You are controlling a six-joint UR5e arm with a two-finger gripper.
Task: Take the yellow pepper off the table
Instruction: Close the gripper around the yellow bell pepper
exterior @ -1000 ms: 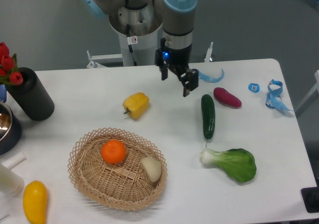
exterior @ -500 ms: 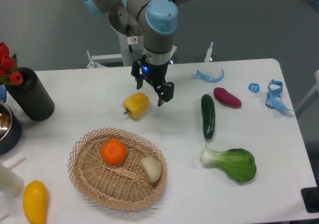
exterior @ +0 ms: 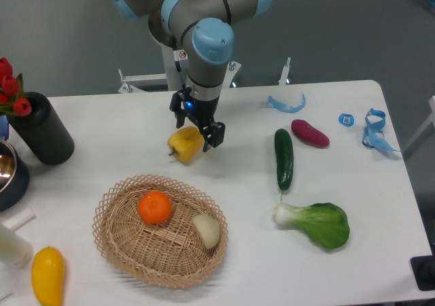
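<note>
Quick count for you: one yellow pepper, one long smooth yellow fruit at the front left corner, one orange and one pale whitish piece inside the single wicker basket. To the right you have one cucumber, one purple-red oval vegetable, one bok choy. Small blue bits on the far right: one curved strip, one little ring-shaped clip, one looped strap. At the left edge sit one black cylinder with red tulips beside it, and part of one metal bowl.

Your pepper is blocky, lobed, bright yellow, lying on its side with a short green stem pointing left and toward the front. It sits on the white table just behind the basket, left of centre.

The gripper is right at the pepper's rear right side, fingers spread apart, one finger dark and clear just beside the pepper's right edge, the other behind its top. It has hold of nothing you can see; whether a finger touches the skin you cannot tell from this view.
</note>
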